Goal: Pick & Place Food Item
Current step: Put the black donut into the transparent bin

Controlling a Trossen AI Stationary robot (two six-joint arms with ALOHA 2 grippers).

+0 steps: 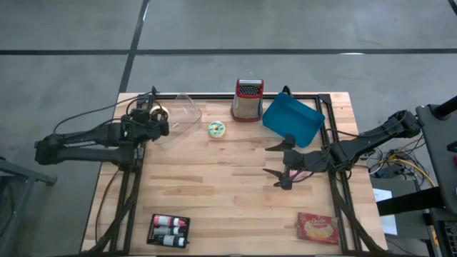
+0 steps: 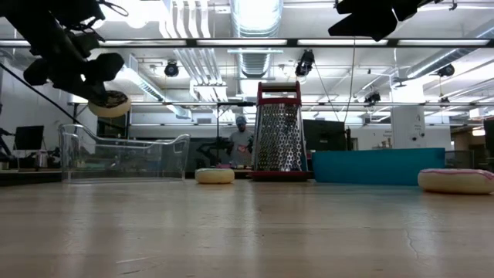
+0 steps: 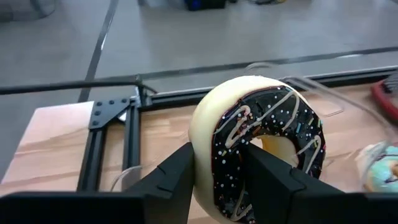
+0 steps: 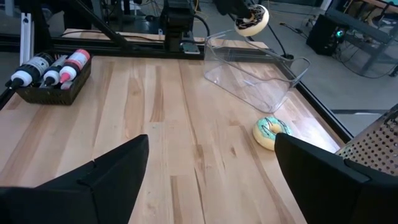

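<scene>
A: We log the left gripper (image 1: 158, 114) at the far left of the wooden table (image 1: 228, 207), raised off the surface. Its fingers (image 3: 273, 177) are clamped on the cream ring doughnut with chocolate icing and white drizzle (image 3: 261, 146), pinching through the hole so the ring stands on edge.

B: Agreed. We read that grip as chosen so the ring cannot roll out between the pads. Where does it sit relative to the clear plastic bin (image 1: 180, 118)?

A: Just beside the bin's left end, above rim height in the low view. We judge it is held high to clear the wall before lowering in, if the bin is the target.

B: And the right gripper (image 1: 283, 165)?

A: Right of centre, hovering with its fingers spread wide and holding nothing. The pink-iced doughnut (image 1: 303, 171) lies just beside it on the table. We take the arm to be waiting there, well apart from the left arm's path.

B: Other items?

A: A green-iced doughnut (image 1: 216, 128) lies between the bin and the red-framed metal box grater (image 1: 247, 99); a blue plastic tray (image 1: 293, 119) sits at the far right. Near edge: a black holder of small bottles (image 1: 169, 230) on the left, a red snack packet (image 1: 318, 228) on the right.

B: Risk we note: the bin is light and could shift if the wall is clipped.
</scene>
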